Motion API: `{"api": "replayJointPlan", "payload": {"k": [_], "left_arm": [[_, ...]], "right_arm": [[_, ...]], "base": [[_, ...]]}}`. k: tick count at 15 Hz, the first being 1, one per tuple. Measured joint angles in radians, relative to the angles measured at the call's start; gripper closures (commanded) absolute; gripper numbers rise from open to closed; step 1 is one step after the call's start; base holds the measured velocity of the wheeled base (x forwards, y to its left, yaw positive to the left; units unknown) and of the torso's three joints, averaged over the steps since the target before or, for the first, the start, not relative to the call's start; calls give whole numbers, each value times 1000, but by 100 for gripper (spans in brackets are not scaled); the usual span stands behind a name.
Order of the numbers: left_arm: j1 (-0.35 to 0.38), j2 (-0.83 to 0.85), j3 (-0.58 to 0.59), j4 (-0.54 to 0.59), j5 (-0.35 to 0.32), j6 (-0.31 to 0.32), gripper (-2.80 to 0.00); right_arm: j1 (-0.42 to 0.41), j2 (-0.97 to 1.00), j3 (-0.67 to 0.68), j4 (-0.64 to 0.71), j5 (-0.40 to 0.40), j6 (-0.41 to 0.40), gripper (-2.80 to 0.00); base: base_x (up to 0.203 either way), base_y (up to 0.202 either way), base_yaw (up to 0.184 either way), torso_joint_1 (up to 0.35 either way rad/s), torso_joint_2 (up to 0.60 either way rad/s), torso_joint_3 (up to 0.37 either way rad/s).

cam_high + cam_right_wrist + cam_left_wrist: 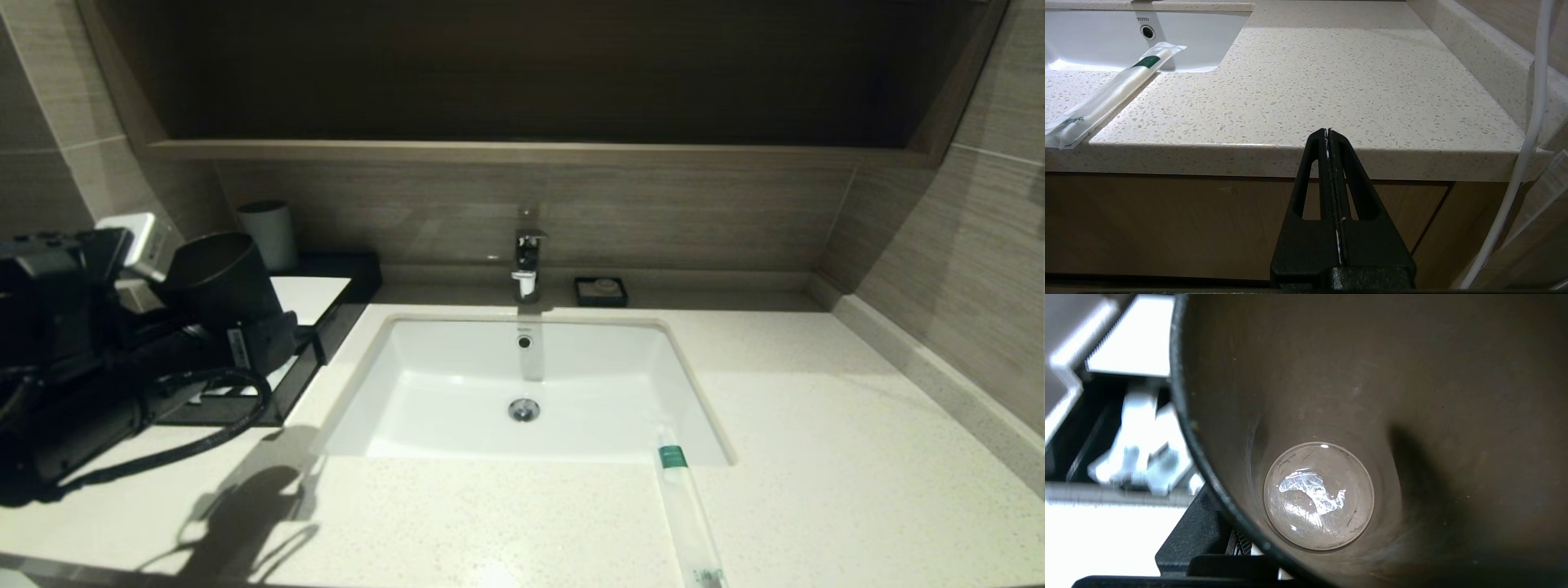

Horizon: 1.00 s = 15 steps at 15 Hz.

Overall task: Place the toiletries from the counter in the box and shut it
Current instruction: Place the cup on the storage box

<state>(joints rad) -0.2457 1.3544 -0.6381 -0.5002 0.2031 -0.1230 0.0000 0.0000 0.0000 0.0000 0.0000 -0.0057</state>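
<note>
gripping dark cup (214, 276) over box (326, 314), left gripper (175, 282); right gripper (1328, 134) pressed closed, empty, below counter (1331, 81) edge.

light: dim, from above | glare: sink basin (457, 425) | shadow: arm's, on counter (816, 457)

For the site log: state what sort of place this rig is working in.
Most likely a hotel bathroom vanity: a white sink set in a speckled stone counter with a chrome tap, a wrapped toiletry sachet by the basin, and a small soap dish against the tiled wall.
</note>
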Motion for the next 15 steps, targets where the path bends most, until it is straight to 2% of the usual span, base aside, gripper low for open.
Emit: {"api": "replayJointPlan", "payload": {"k": [9, 15], "left_arm": [[25, 231, -314, 20, 34, 56, 0], [77, 440, -523, 26, 45, 91, 0]], "right_arm": [[0, 0, 0, 0, 0, 0, 0], [0, 0, 0, 0, 0, 1, 0]], "base": [[0, 0, 0, 0, 0, 0], [0, 0, 0, 0, 0, 0]]}}
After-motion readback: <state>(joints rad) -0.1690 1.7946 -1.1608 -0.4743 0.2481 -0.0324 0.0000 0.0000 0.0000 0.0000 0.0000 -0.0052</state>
